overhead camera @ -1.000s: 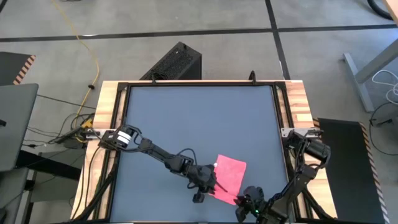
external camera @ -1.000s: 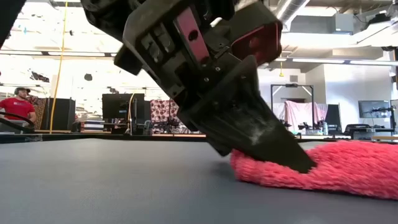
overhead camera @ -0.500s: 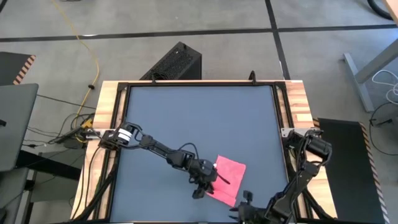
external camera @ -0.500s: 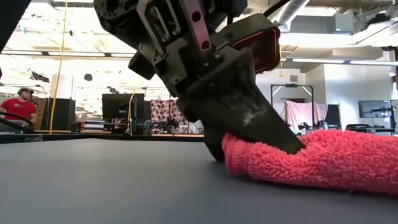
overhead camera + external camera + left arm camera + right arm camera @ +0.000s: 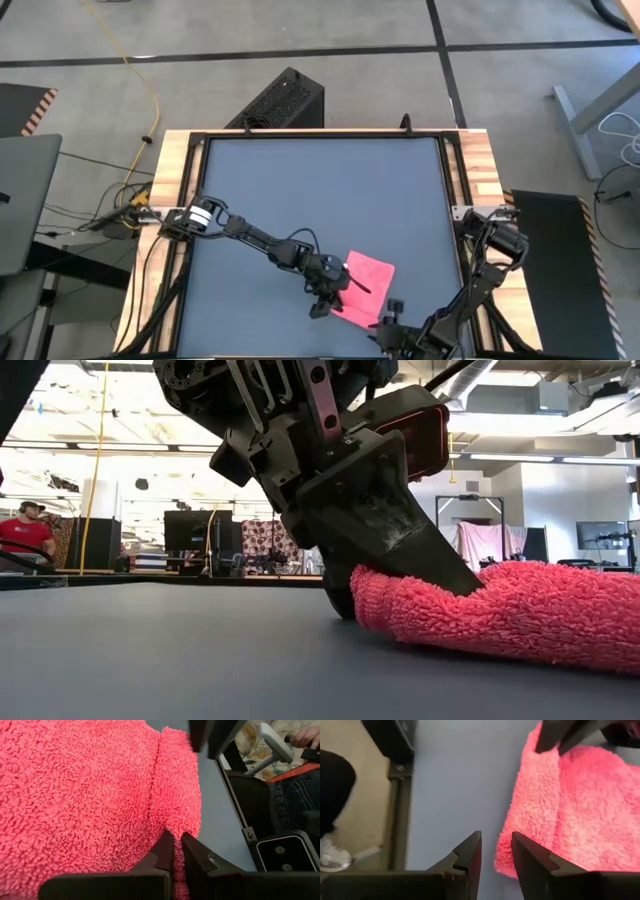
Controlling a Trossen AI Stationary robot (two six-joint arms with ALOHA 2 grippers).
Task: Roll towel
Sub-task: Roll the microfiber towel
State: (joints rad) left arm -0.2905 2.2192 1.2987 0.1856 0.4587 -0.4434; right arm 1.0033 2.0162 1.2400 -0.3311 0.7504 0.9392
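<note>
My left end effector [image 5: 328, 291] pinched the towel [image 5: 366, 286] edge near the worktop's front edge, cloth running rightward; my half-open, empty right end effector [image 5: 392, 322] waited beside it.

Robotics lab or workshop, open industrial hall. The table [image 5: 320, 200] stands on a bare concrete floor [image 5: 300, 90] with dark seams; a yellow cable [image 5: 150, 90] trails across it beside a black box [image 5: 285, 100]. Low view shows exposed ceiling ducts [image 5: 480, 375], strip lights [image 5: 520, 457], monitors [image 5: 595, 535], other rigs, and a person [image 5: 22, 530] seated far back.
</note>
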